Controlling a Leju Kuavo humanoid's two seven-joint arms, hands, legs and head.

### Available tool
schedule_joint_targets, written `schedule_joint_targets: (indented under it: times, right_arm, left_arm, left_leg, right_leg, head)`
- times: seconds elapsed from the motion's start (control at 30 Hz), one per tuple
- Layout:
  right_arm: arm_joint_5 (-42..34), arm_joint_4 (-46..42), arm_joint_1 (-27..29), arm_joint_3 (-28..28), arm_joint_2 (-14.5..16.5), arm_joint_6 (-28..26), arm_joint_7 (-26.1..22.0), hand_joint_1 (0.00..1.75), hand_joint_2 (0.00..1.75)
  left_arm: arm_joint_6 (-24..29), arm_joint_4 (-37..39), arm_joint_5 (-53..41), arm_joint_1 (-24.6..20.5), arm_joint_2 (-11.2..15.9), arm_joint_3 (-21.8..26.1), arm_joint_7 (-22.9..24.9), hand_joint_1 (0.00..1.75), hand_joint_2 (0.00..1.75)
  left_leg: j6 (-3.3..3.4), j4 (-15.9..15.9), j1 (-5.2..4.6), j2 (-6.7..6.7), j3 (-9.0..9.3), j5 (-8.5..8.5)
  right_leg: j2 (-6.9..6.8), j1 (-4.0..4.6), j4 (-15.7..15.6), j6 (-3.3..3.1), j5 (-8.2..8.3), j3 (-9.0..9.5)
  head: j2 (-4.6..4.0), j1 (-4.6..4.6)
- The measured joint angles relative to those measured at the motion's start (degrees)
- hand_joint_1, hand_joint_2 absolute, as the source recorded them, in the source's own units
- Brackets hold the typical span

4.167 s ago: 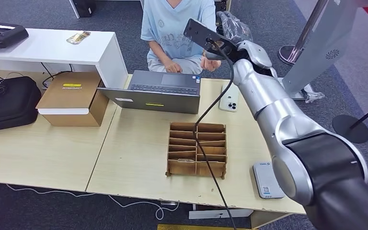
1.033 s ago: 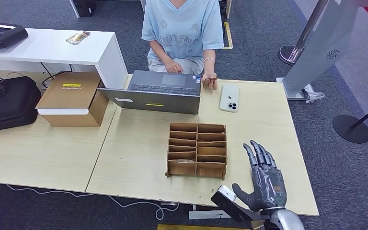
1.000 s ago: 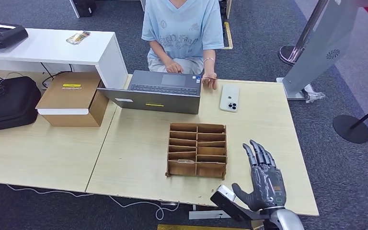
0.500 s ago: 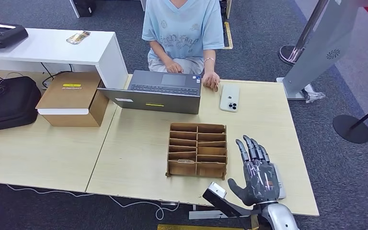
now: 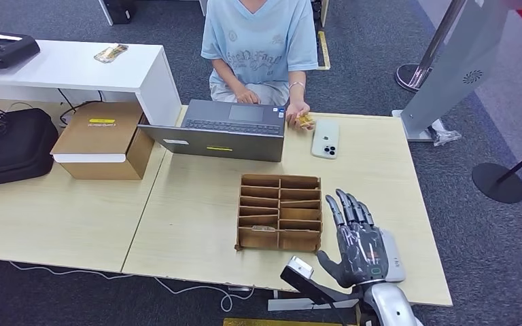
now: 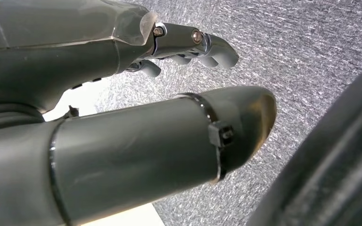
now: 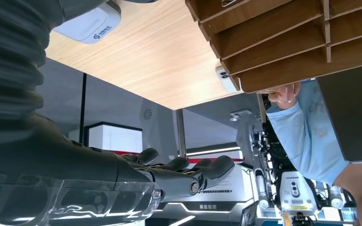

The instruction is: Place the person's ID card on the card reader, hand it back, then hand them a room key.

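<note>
At the desk's far edge, the small yellowish ID card (image 5: 304, 120) sits in the person's hand (image 5: 300, 115), beside a white phone (image 5: 325, 138). Near the front right corner, the right hand (image 5: 357, 246) hovers flat over the grey card reader (image 5: 395, 252), fingers spread, holding nothing. The left hand (image 6: 122, 94) hangs empty over carpet.

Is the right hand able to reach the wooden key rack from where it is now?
Probably yes. The right hand hovers open over the card reader, just beside the rack, with its fingers apart and holding nothing. Nothing stands between them on the table, so a short move toward the rack should do.
</note>
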Motion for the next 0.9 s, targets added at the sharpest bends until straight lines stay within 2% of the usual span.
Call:
schedule_joint_targets:
  times: [0.5, 0.9]
  right_arm:
    - [0.33, 4.03, -3.49, 1.97, 2.67, 1.68, -2.3, 0.0, 1.75]
    - [1.2, 8.09, -5.39, 3.36, 4.18, 2.14, -1.89, 0.0, 1.75]
  left_arm:
    - [-0.69, 0.0, 0.0, -0.54, -0.13, 0.0, 0.02, 0.0, 0.0]
    - [-0.95, 0.0, 0.04, -0.65, -0.15, 0.0, 0.02, 0.0, 0.0]
  left_leg:
    - [0.0, 0.0, 0.0, 0.0, -0.01, 0.0]
    - [0.0, 0.0, 0.0, 0.0, -0.01, 0.0]
  right_leg:
    - [0.0, 0.0, 0.0, 0.0, 0.0, 0.0]
    - [0.0, 0.0, 0.0, 0.0, 0.0, 0.0]
  head:
    - [0.0, -0.01]
    - [0.0, -0.01]
